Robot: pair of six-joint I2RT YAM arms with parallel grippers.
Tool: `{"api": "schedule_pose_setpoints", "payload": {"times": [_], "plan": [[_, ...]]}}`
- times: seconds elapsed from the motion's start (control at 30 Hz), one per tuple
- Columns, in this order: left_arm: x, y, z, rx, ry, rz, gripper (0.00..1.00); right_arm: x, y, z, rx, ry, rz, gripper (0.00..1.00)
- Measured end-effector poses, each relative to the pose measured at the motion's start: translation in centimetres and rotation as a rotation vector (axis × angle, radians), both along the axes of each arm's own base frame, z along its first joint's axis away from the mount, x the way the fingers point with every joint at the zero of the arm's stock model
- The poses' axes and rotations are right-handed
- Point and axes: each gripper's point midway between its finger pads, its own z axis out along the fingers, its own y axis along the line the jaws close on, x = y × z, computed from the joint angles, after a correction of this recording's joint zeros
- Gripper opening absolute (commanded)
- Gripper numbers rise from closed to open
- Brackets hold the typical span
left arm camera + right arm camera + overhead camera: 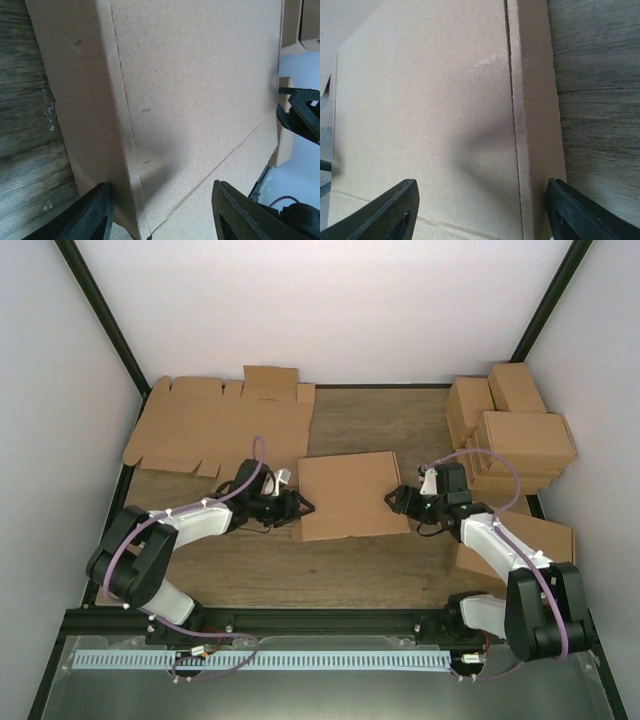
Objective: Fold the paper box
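My left gripper (297, 506) sits at the left end of the paper box (350, 495), jaws parted about halfway, with one of its fingers (95, 215) just beside the side wall and the other over the lid, so the near corner lies between them; it grips nothing that I can see. My right gripper (396, 502) mirrors it at the right end, spread wider, its fingers (585, 215) straddling the side wall and creased edge, also holding nothing. I judge the two are posted at opposite ends to square the box and press its sides in, since the lid is not fully closed yet, its front flap still sticking out. The box rests near the middle of the wooden table (330, 575), between the two arms. Counting outward: two arms, one folded box in work, one bundle of flat die-cut sheets (215, 425) at the back left whose layers I cannot count, and a pile of finished cartons (525, 440) on the right, at least five by my count
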Motion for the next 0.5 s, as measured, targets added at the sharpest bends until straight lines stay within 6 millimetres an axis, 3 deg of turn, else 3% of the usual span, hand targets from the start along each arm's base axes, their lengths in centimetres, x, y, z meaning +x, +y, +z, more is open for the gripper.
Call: {"api": "schedule_pose_setpoints", "payload": {"times": [0.1, 0.23, 0.33, 0.5], "plan": [[0.0, 0.0, 0.8, 0.012, 0.008, -0.007, 0.56, -0.4, 0.0, 0.9, 0.001, -0.017, 0.007, 0.72], [0.2, -0.1, 3.2, 0.013, -0.01, -0.018, 0.56, -0.7, -0.1, 2.7, -0.004, -0.037, 0.013, 0.76], [0.3, -0.2, 5.9, 0.001, -0.047, -0.027, 0.57, -0.6, -0.2, 4.9, -0.005, -0.076, 0.012, 0.77], [-0.1, 0.0, 8.7, -0.011, -0.08, -0.032, 0.57, -0.7, -0.2, 8.2, 0.006, -0.136, 0.016, 0.77]]}}
